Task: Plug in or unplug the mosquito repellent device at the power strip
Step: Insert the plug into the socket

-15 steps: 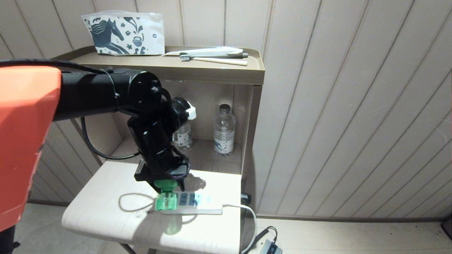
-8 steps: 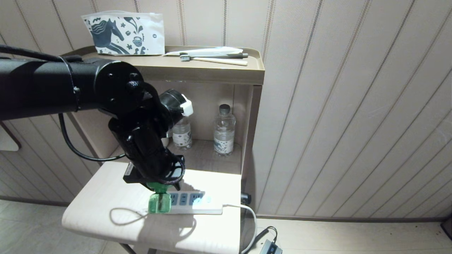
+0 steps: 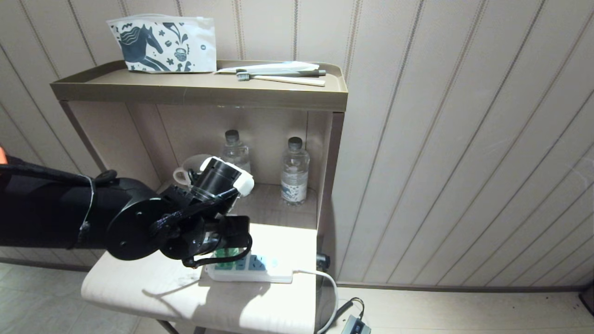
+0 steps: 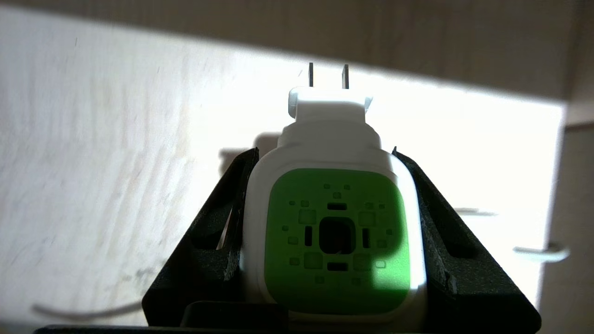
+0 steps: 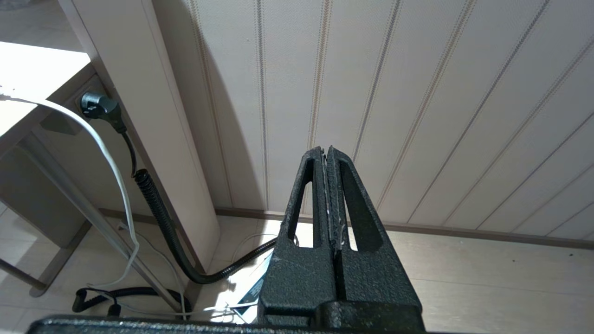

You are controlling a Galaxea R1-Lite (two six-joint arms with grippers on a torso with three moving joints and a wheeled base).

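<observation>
Left gripper clamps the device, prongs bare, above the strip near the table's right edge; right gripper closed, empty

Your left arm reaches in from left, forearm near level, wrist bent low over table edge. Your left gripper clamps both fingers against sides of mosquito repellent device, plug prongs pointing away from wrist. Your right gripper hangs parked off to side, aimed at wall and floor, fingers pressed together, holding nothing.
</observation>
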